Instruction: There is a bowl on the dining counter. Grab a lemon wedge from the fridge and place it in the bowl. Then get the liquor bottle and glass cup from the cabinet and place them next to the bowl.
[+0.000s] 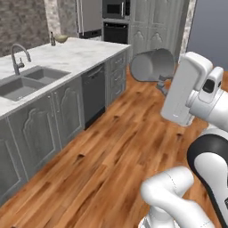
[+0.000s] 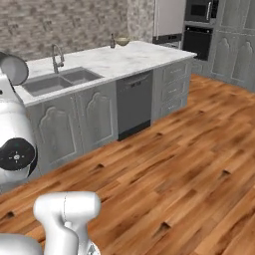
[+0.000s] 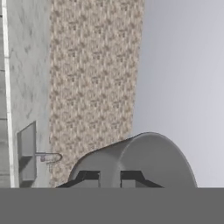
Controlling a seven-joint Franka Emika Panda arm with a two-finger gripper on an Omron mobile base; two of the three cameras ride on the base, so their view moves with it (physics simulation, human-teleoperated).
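My gripper [image 1: 162,83] is shut on the glass cup [image 1: 151,65], a grey cup lying on its side high above the wooden floor. In the hand view the cup [image 3: 144,159] lies just beyond the dark fingertips [image 3: 87,177]. In the right base view the cup [image 2: 13,67] sits at the top of the arm. On the far end of the dining counter [image 1: 84,51] stands the bowl [image 1: 61,38], with the small dark liquor bottle [image 1: 52,39] right beside it. Both appear again as bowl [image 2: 122,42] and bottle [image 2: 113,41]. The lemon wedge is too small to make out.
A sink [image 1: 24,80] with a curved tap [image 1: 17,55] is set in the counter on the left, and a dark dishwasher [image 1: 94,93] sits below. The fridge [image 1: 89,18], ovens [image 1: 116,20] and tall cabinets [image 1: 151,22] line the far wall. Wooden floor [image 1: 116,147] lies ahead.
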